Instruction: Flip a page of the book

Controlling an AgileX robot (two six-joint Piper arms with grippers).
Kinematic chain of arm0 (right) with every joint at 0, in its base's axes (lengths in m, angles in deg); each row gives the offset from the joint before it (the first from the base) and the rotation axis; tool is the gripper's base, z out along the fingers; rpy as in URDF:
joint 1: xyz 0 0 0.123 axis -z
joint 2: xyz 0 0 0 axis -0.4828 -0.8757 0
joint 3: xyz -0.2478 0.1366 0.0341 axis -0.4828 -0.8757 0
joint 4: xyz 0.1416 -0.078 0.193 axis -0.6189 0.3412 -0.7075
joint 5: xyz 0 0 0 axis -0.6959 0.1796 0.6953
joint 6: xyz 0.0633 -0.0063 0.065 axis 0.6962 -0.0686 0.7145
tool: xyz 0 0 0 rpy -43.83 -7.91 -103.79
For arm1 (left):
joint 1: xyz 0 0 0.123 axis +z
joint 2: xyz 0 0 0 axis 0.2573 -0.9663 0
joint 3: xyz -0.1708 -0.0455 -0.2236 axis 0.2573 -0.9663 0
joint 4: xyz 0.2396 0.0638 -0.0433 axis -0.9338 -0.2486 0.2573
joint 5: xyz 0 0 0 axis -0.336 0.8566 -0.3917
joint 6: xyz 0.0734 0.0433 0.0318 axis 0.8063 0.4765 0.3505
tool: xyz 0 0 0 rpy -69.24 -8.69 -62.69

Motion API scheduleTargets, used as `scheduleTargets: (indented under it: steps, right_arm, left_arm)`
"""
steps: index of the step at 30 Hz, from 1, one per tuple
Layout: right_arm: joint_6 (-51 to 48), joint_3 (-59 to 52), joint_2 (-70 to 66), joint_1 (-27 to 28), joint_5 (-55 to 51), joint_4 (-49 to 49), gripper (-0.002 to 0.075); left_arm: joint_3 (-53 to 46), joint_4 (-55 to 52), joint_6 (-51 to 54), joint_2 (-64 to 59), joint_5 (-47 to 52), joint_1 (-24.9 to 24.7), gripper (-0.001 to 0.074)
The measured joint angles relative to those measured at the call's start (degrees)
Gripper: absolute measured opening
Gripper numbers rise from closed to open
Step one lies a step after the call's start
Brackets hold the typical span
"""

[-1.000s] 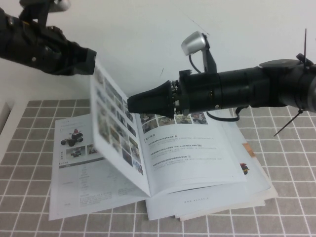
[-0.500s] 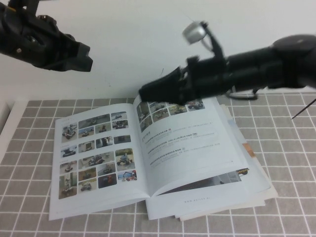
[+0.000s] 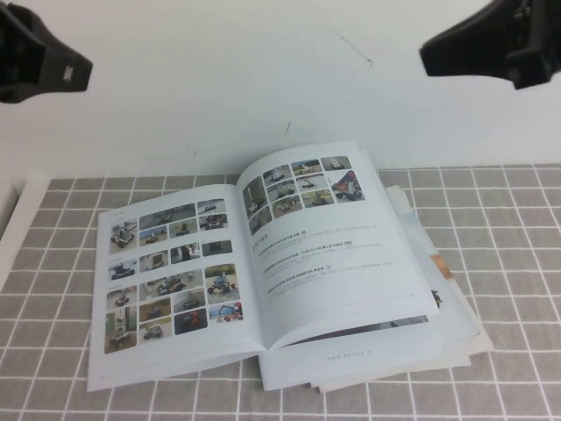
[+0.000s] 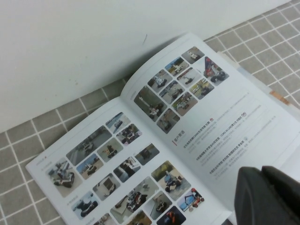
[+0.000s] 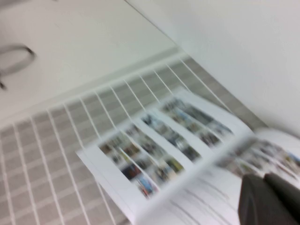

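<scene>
Lying open on loose sheets (image 3: 438, 333), the book (image 3: 263, 272); right gripper (image 3: 434, 60) closed, left gripper (image 3: 83, 72) unclear.

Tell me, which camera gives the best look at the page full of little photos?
The high view: the page lies flat and whole, left half of the open book. The left wrist view crops its lower edge; the right wrist view blurs it. The left gripper and right gripper hang high, apart.
</scene>
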Motion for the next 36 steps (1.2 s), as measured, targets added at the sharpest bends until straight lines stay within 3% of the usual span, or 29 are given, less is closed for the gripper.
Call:
scheduleTargets:
  steps: [7,13,24,29,36]
  right_arm:
    - [18.45,0.00,8.59,0.00,-1.99,28.42,-0.0001]
    - [27.80,0.00,16.02,0.00,-4.83,42.29,-0.0001]
    - [32.78,-2.60,36.30,0.00,-3.65,47.70,-0.0001]
    - [32.78,-12.36,48.43,0.00,-1.84,50.54,-0.0001]
    - [33.74,-31.83,64.38,0.00,0.34,52.12,-0.0002]
  left_arm:
    - [-8.74,-3.07,-0.48,10.34,-0.31,0.00,-0.0004]
    - [-16.38,-9.50,-3.42,22.95,-2.83,0.00,-0.0004]
    - [-41.12,-14.08,-11.59,47.38,-17.10,0.00,-0.0004]
    - [-52.14,-9.66,-13.89,53.51,-23.97,0.00,-0.0004]
    - [-56.98,-5.84,-9.29,56.50,-26.76,0.00,-0.0004]
